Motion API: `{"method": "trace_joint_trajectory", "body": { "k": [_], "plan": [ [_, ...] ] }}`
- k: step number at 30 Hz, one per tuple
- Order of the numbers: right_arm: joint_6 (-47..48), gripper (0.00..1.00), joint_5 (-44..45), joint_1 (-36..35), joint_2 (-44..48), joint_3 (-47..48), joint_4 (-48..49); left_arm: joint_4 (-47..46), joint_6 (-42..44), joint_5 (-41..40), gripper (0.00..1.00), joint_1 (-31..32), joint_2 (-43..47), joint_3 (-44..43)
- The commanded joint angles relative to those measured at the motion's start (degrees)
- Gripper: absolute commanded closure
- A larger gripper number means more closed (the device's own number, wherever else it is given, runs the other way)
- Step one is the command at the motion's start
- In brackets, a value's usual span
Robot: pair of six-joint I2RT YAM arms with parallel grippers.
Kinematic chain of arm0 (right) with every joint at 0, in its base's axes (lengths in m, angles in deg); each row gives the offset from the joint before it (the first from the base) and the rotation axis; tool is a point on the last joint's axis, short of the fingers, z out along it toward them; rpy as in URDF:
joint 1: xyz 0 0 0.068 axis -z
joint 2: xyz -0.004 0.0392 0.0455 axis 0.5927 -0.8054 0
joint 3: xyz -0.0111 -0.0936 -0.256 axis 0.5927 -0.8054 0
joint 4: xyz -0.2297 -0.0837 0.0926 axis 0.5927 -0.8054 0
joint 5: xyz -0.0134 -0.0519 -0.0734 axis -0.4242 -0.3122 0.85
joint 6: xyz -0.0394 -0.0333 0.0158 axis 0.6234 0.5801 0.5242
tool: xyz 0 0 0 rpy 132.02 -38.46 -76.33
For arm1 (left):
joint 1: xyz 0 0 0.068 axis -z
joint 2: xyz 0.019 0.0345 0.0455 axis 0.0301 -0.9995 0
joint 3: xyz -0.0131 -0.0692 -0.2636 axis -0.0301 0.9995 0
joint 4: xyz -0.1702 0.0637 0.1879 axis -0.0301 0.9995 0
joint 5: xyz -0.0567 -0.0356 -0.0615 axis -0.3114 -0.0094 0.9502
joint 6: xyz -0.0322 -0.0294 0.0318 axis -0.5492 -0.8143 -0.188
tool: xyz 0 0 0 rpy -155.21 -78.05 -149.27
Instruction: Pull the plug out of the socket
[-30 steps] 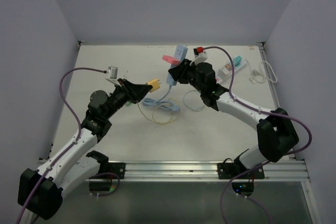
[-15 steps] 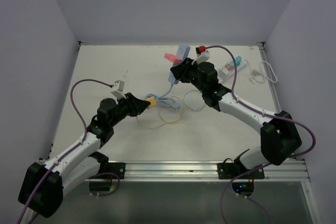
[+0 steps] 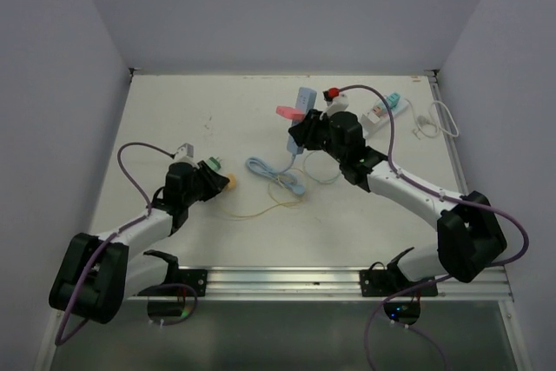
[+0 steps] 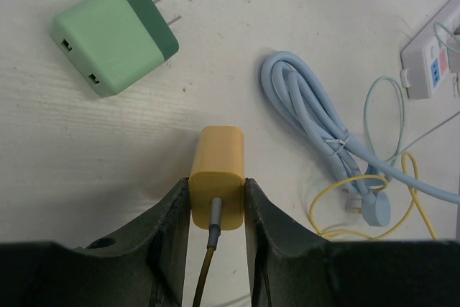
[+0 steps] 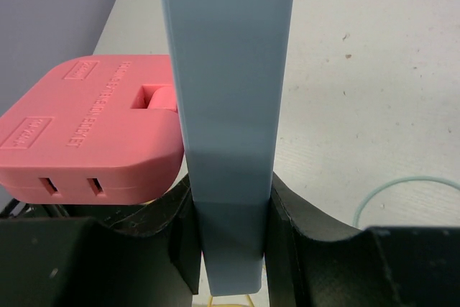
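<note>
My left gripper (image 3: pixel 219 182) is shut on a yellow plug (image 3: pixel 228 182) with a yellow cable, low over the table. In the left wrist view the plug (image 4: pixel 217 174) sits between both fingers of the gripper (image 4: pixel 217 192), free of any socket. My right gripper (image 3: pixel 300 134) is shut on the lower end of a light blue socket strip (image 3: pixel 301 103), held upright above the table. A pink plug (image 3: pixel 286 113) is still seated in its left face. In the right wrist view the strip (image 5: pixel 230 106) fills the middle of the gripper (image 5: pixel 233 242), with the pink plug (image 5: pixel 93 131) to its left.
A green charger (image 3: pixel 211 163) lies just beyond the yellow plug, also in the left wrist view (image 4: pixel 111 34). A coiled light blue cable (image 3: pixel 274 173) and yellow cable loops (image 3: pixel 261 206) lie mid-table. A white power strip (image 3: pixel 387 109) and white cable (image 3: pixel 434 119) lie at the back right.
My left gripper has drawn back left and down toward the table with the yellow plug, farther from the blue strip. My right gripper has shifted slightly right with the strip.
</note>
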Motion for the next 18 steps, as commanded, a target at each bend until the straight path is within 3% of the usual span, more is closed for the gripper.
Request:
{"method": "trace_joint_trajectory", "body": {
  "k": [1,5,8,9,12,18],
  "plan": [
    [1.8,1.00,-4.7,0.0,1.6,0.4,2.3,-5.9,0.2,-0.5,0.83,-0.5,-2.1,-0.5],
    [3.2,1.00,-7.2,0.0,0.9,-0.4,1.3,-6.1,-0.2,-0.3,0.64,-0.8,-2.5,0.4],
    [4.0,1.00,-8.9,0.0,0.2,-0.9,0.8,-4.5,-0.4,-0.3,0.43,-0.9,-0.4,0.8],
    [4.3,1.00,-9.1,0.0,0.1,-1.0,0.6,-3.7,-0.4,-0.5,0.30,-0.9,0.3,0.8],
    [5.3,1.00,-10.4,-0.2,-0.5,-1.1,-0.3,0.5,0.1,-1.1,0.15,-0.9,4.4,-0.5],
    [9.2,1.00,-11.5,-1.5,-1.2,0.7,-4.0,10.5,7.6,-0.1,0.08,-0.9,11.6,-8.1]
  ]
}}
